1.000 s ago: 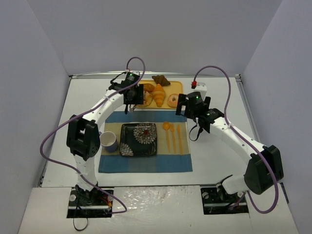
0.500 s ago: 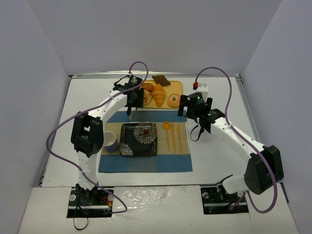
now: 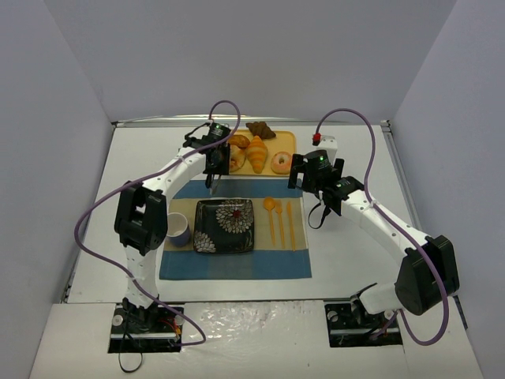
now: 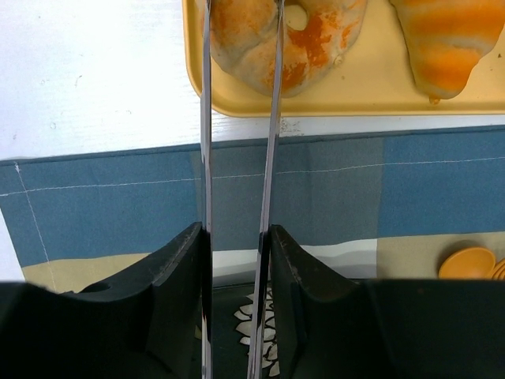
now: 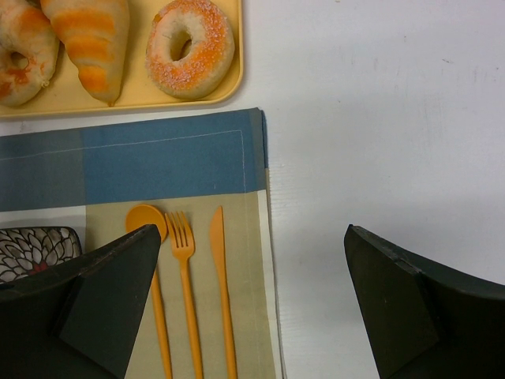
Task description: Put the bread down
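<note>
The bread (image 4: pixel 319 47), a round golden-orange bun with pale patches, lies at the left end of the yellow tray (image 4: pixel 371 87). It also shows in the right wrist view, bread (image 5: pixel 22 51). My left gripper (image 4: pixel 237 237) is shut on a pair of metal tongs (image 4: pixel 207 158). The tongs' two blades reach up to the bun; one runs along its left edge, the other across its middle. From above, the left gripper (image 3: pixel 215 158) hides the left part of the bun. My right gripper (image 5: pixel 252 237) hangs open over the placemat's right edge with nothing between its fingers.
On the tray lie a croissant (image 3: pixel 256 154), a ring donut (image 3: pixel 279 163) and a dark pastry (image 3: pixel 259 129). A black flowered plate (image 3: pixel 225 225), a blue cup (image 3: pixel 177 229) and orange cutlery (image 3: pixel 280 217) sit on the blue placemat (image 3: pixel 237 264).
My left gripper has moved to the right and the tongs' blades have drawn closer together. The right gripper has hardly moved.
</note>
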Controlling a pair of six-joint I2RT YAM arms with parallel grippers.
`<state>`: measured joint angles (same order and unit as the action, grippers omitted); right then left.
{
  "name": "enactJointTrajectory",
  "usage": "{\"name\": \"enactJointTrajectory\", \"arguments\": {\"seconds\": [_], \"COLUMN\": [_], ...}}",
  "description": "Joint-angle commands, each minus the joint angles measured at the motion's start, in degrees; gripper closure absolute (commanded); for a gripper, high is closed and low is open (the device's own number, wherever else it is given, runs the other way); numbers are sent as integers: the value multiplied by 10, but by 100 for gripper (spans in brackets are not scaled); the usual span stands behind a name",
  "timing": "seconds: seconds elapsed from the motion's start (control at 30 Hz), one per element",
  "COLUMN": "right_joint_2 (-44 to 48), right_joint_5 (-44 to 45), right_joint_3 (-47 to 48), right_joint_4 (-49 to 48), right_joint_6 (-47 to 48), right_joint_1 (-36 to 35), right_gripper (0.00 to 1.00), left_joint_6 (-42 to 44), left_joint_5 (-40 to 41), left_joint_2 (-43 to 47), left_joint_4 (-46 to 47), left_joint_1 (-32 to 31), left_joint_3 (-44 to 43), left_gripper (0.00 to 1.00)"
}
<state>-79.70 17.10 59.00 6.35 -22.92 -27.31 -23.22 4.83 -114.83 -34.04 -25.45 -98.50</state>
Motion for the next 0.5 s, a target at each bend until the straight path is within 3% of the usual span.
{"name": "enactJointTrajectory", "arguments": {"seconds": [0.0,0.47], "right_joint_2": [26,28], "right_joint_5": [7,5], "right_joint_3": [1,0], "right_joint_4": [-14,-14], "right_joint_6": [-1,-6], "right_joint_1": [4,4], "right_gripper": [0,0], "left_joint_6": [-1,8], "left_joint_5": [22,42], "left_joint_2": [64,159], "left_joint_4": [15,-9], "left_joint_1": [-5,-24], "left_joint_3": [-8,-4], "left_gripper": [100,100]}}
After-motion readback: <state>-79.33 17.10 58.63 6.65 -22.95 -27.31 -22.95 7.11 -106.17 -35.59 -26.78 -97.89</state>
